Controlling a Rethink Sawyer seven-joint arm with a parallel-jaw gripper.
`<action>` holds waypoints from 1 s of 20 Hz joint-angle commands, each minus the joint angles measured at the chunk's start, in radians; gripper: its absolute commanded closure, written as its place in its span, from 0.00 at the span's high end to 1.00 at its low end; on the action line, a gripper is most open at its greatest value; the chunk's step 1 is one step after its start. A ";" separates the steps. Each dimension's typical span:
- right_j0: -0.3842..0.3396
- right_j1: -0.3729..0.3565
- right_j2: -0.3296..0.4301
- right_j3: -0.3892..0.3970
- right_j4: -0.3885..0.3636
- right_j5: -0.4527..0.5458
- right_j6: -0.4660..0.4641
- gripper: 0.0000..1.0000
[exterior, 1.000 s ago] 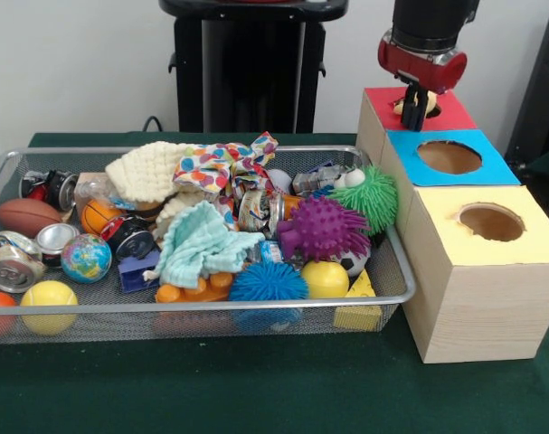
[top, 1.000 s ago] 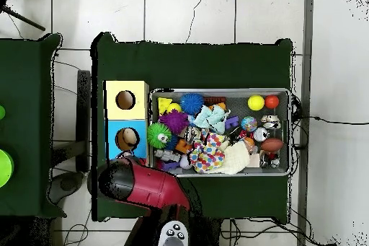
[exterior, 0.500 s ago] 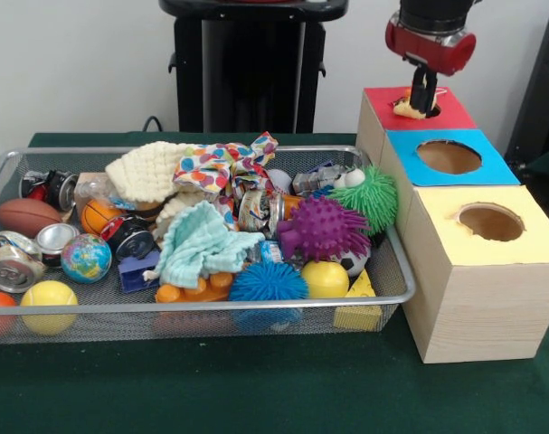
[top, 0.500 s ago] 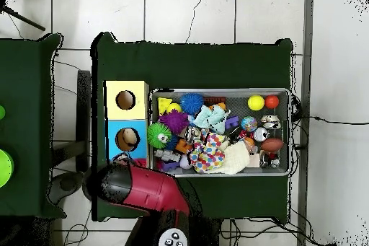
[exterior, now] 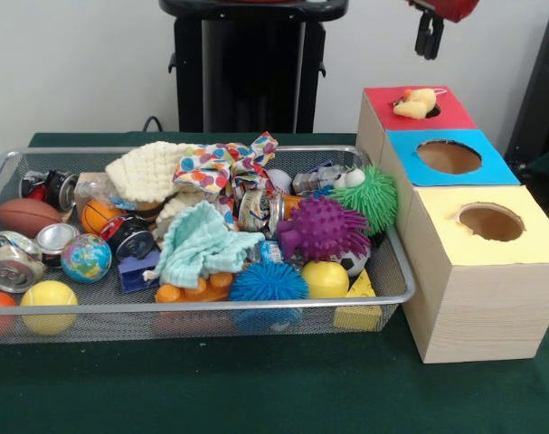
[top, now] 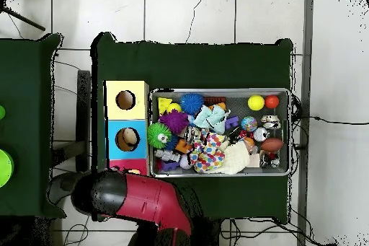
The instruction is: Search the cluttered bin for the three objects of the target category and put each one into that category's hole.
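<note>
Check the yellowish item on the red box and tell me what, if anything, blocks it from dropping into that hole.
Nothing separate blocks it. The yellowish item lies at the red box's hole, partly across the rim, not dropped in. The gripper hangs above, clear of it. Whether the hole's edge catches it cannot be told.

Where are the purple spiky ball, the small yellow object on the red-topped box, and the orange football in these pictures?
Purple spiky rubber ball [exterior: 321,226], front view, centre of its body.
Small yellow object [exterior: 413,104], front view, its middle, lying at the red-topped box's hole.
Brown-orange toy football [exterior: 27,216], front view, middle of its upper side.
</note>
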 commanded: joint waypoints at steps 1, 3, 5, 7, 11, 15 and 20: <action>0.008 -0.004 -0.015 0.016 -0.030 -0.042 0.159 0.00; 0.009 0.001 -0.006 0.054 -0.011 -0.083 0.165 0.00; 0.015 0.001 -0.005 0.079 0.001 -0.100 0.175 0.00; 0.023 -0.002 -0.010 0.095 0.009 -0.104 0.188 0.00; 0.041 -0.004 -0.013 0.130 0.025 -0.145 0.209 0.00; 0.048 0.003 -0.007 0.160 0.041 -0.193 0.216 0.00; 0.044 0.034 0.024 0.204 0.080 -0.284 0.225 0.00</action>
